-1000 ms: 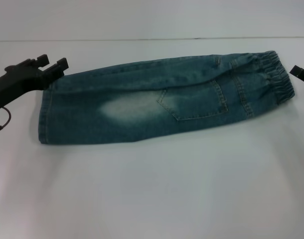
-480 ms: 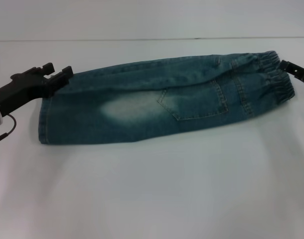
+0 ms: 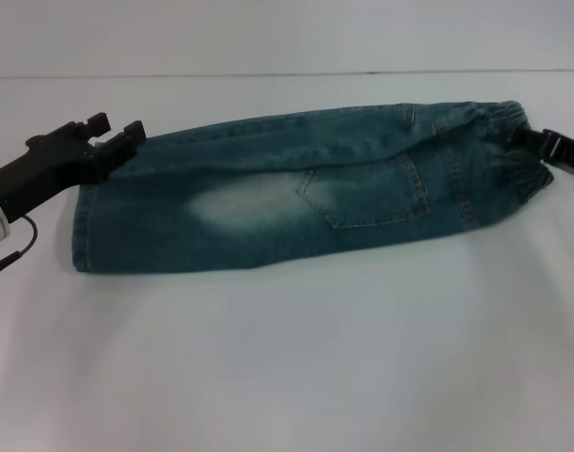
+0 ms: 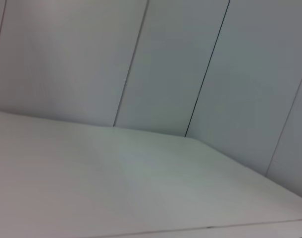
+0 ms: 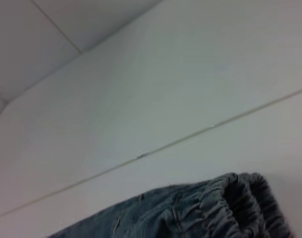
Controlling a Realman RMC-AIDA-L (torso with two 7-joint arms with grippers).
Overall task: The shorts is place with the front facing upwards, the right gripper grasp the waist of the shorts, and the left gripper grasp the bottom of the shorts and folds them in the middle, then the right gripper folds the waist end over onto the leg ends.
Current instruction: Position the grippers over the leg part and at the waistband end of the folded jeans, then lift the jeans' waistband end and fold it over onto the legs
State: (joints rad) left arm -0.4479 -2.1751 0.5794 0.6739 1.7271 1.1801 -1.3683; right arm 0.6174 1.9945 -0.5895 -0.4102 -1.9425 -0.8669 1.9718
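The white table [image 3: 287,358] was smooth and matte. The shorts [image 3: 296,193], folded lengthwise into a long band of blue-green denim with a faded whitish patch and a stitched pocket, lay across the table's far half. The left pincer [image 3: 113,135], fingers parted, sat at the far corner of the bottom of the shorts [image 3: 83,221], flat and hemmed. The right pincer [image 3: 541,143] touched the puckered elastic waist [image 3: 513,151]; its opening could not be determined.

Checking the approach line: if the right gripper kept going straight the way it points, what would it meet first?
Most likely the gathered waistband of the shorts; the right gripper already sits at its edge.
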